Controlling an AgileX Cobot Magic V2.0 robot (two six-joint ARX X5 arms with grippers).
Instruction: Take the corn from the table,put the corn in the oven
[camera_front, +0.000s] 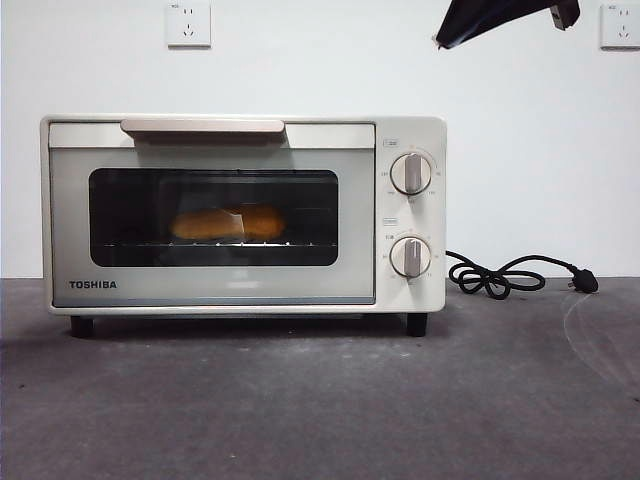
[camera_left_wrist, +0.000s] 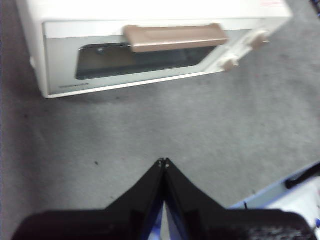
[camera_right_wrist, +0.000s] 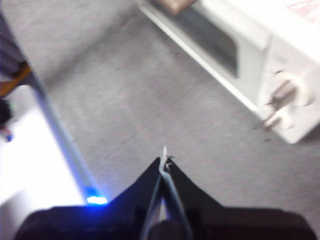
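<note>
The flat dark grey matte table (camera_front: 320, 400) fills the whole lower part of the front view, scuffed and dull. On it, left of centre, stands the cream-white boxy Toshiba toaster oven (camera_front: 243, 215), door up and closed, beige handle (camera_front: 202, 126) along the top of the door, two round knobs (camera_front: 410, 173) stacked on its right panel. And there it is: the yellow-orange tapered corn cob (camera_front: 228, 223) lies on the wire rack (camera_front: 215, 244) behind the dark glass window, in the middle of the chamber. To the right of the oven the black cord (camera_front: 500, 277) lies looped on the table, plug at its far right end. In the upper right corner of the front view, just a dark arm tip (camera_front: 490, 20); it is the right arm. In its wrist view, the left gripper (camera_left_wrist: 163, 161) hangs over bare table facing the oven door, jaws pressed together, holding nothing. The right gripper (camera_right_wrist: 164, 159) is likewise closed and empty, near the oven's knob end.
</note>
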